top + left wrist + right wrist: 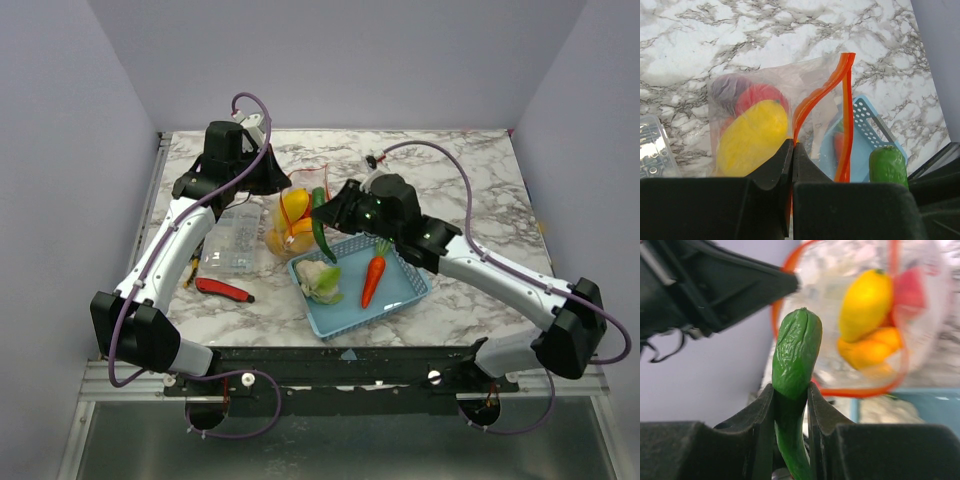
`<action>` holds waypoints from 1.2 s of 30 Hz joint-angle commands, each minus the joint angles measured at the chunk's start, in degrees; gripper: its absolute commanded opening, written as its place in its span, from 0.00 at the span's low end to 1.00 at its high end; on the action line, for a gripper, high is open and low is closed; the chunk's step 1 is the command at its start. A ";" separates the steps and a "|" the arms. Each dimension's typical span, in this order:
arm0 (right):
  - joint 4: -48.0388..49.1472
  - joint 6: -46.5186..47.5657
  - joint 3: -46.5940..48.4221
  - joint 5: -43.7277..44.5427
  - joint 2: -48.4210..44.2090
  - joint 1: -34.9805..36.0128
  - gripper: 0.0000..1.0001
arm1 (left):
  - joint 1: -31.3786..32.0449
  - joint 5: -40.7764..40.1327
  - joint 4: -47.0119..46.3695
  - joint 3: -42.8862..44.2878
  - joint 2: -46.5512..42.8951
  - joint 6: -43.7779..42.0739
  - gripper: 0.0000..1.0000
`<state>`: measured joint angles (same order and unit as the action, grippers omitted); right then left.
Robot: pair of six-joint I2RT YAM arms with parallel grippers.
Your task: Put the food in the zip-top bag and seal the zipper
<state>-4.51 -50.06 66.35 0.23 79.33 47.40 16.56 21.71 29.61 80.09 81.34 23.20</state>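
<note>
Left gripper (792,148) pinched shut on the zipper (845,115), holding the zip-top bag (805,75) open mid-table, just left of the blue basket (400,292). Right gripper (790,391) clamps a green pepper (797,347) near the bag's mouth. Bag looks thin, floppy and slippery, so grip the stiffer strip. Pepper looks light and glossy.

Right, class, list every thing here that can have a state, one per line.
zip-top bag: open, partly filled.
zipper: unsealed, pinched.
left gripper: jaws shut on zipper.
green vegetable: held, not yet in bag.
right gripper: jaws shut on green vegetable.
blue basket: holds carrot, pale leafy vegetable.
</note>
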 commanded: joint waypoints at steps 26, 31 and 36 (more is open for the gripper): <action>8.17 -38.74 8.54 1.68 17.86 -8.23 0.30 | -0.29 2.34 -1.97 -0.49 -2.61 0.63 0.00; 4.71 -36.47 13.84 3.12 20.88 -7.47 0.42 | -0.30 2.31 -1.94 -0.55 -2.75 0.57 0.00; 1.64 -32.32 14.88 4.25 20.68 -5.96 0.56 | -0.30 2.21 -1.89 -0.48 -2.86 0.45 0.00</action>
<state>0.08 -85.54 79.40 1.04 99.59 39.94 16.56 22.17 29.61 80.05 80.77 23.49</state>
